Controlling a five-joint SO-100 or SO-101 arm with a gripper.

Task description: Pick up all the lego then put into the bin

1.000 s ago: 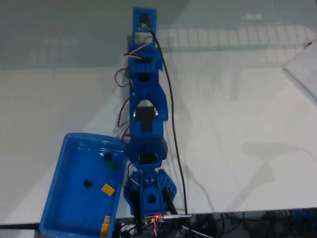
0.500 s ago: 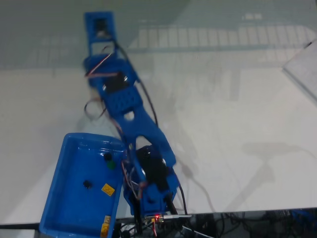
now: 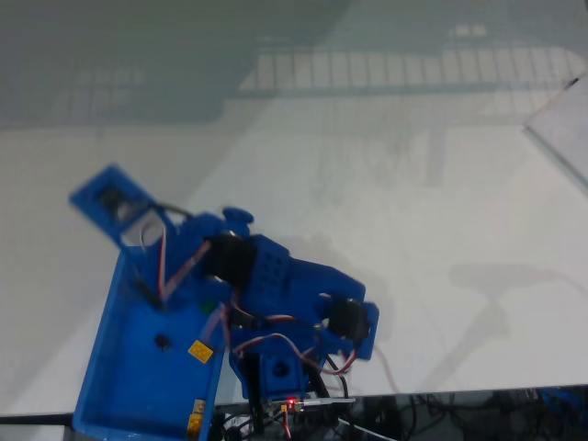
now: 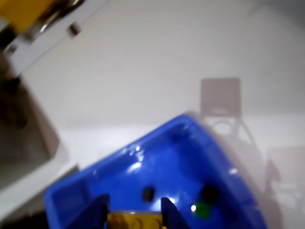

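Jaws [image 4: 135,213] of mine grip a yellow brick [image 4: 135,220], its long axis crosswise between them, above the blue bin [image 3: 115,386], which runs lengthwise away from the bench [image 3: 441,230] edge.

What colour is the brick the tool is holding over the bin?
Yellow; the brick sits between the tool's fingers above the blue bin, best seen in the wrist view.

White table [image 3: 441,184], dangling wires [image 3: 441,409]

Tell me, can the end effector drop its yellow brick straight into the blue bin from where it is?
Probably yes. The end effector holds a yellow brick directly above the blue bin's open interior, with nothing between them.
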